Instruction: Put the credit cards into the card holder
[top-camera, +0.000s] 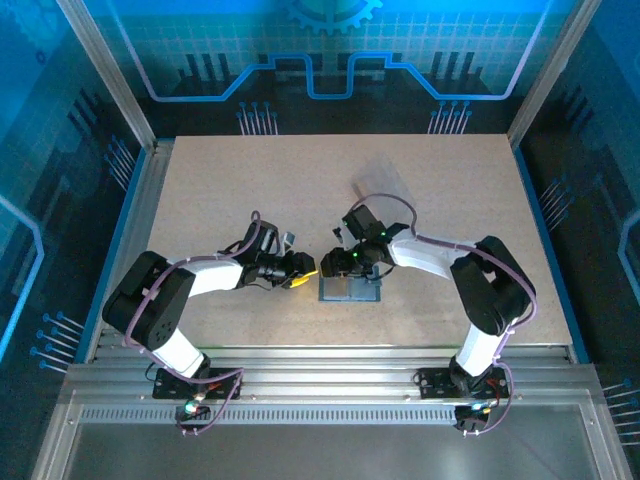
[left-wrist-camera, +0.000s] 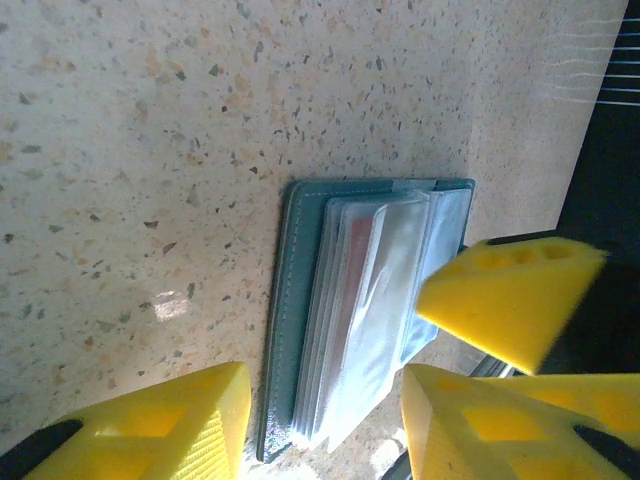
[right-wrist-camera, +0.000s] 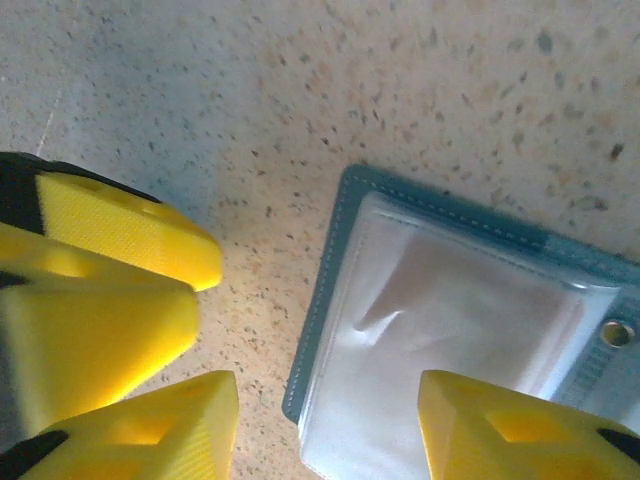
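Note:
The card holder lies open on the table near the front, a teal-grey wallet with clear plastic sleeves fanned up from it. A reddish credit card shows faintly through the sleeves. My left gripper is open at the wallet's end, one finger on each side of it and neither touching it. My right gripper is open over the wallet's corner, above a smooth sleeve. Both grippers meet at the wallet, with the right's fingertip close to the left's.
A faint clear plastic tray lies on the table behind the right arm. The speckled tabletop stretches free to the left and far side. Metal rails run along the near edge.

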